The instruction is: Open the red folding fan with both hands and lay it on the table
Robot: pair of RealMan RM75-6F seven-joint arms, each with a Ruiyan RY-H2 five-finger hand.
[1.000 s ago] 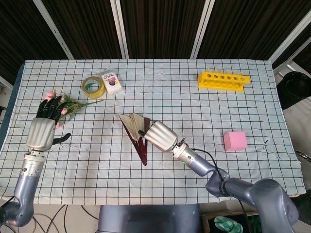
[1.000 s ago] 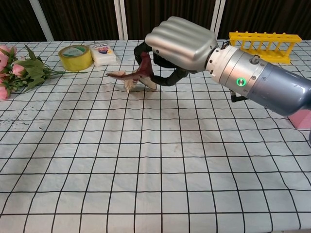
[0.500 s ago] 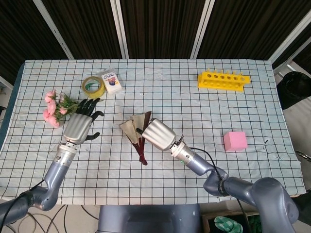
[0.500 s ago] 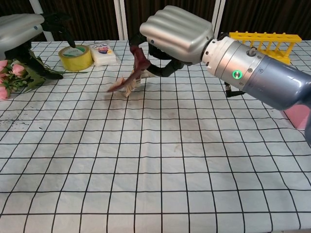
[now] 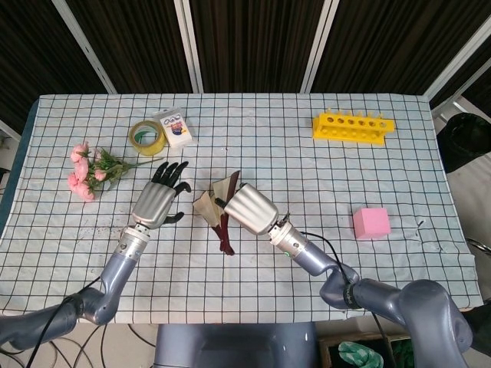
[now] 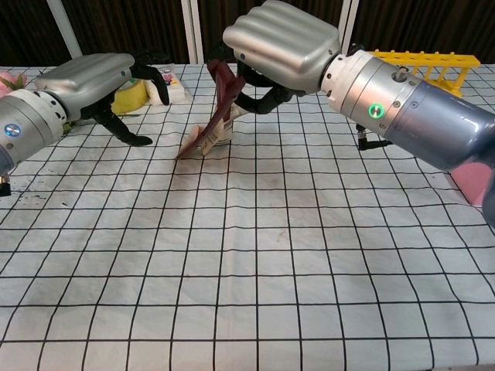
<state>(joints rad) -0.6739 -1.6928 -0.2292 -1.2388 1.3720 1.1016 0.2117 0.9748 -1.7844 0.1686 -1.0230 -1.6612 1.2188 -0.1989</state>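
Observation:
The red folding fan (image 5: 222, 208) (image 6: 210, 116) is partly spread, showing dark red ribs and a cream underside. My right hand (image 5: 249, 209) (image 6: 282, 46) grips its upper ribs and holds it lifted and tilted, its lower end near the cloth. My left hand (image 5: 157, 201) (image 6: 93, 81) hovers just left of the fan with fingers spread and nothing in it, a short gap away from the fan's edge.
A checked tablecloth (image 5: 322, 253) covers the table. Pink flowers (image 5: 86, 172) lie at the left. A yellow tape roll (image 5: 145, 136) and a small white box (image 5: 176, 126) sit at the back left. A yellow tube rack (image 5: 352, 126) and a pink cube (image 5: 371, 222) are on the right.
My left hand has swept right from the flowers to just beside the fan. My right hand has raised and tilted the fan more upright.

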